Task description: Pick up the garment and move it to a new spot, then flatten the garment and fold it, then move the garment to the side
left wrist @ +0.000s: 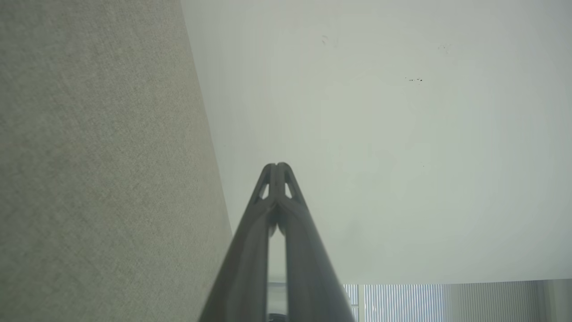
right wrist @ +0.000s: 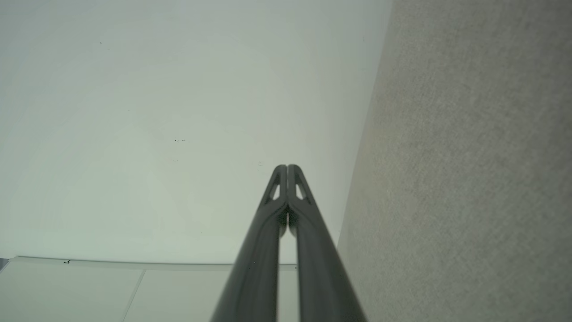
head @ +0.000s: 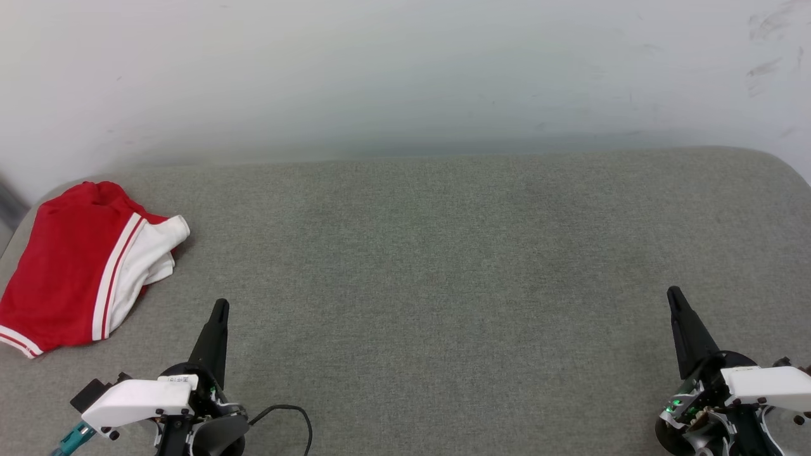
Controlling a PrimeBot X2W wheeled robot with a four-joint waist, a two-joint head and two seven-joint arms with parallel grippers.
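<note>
Fingers are pressed together and empty on both the left gripper and the right gripper, low over the grey bench. The garment lies bunched at the bench's far-left edge, near the left gripper. Spread those fingers first, then pinch a thick red fold rather than the loose white sleeve.

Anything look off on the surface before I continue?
Only the garment: it lies bunched at the far-left edge of the grey surface, white sleeve rumpled across the red body. The left gripper and right gripper are shut and empty.
</note>
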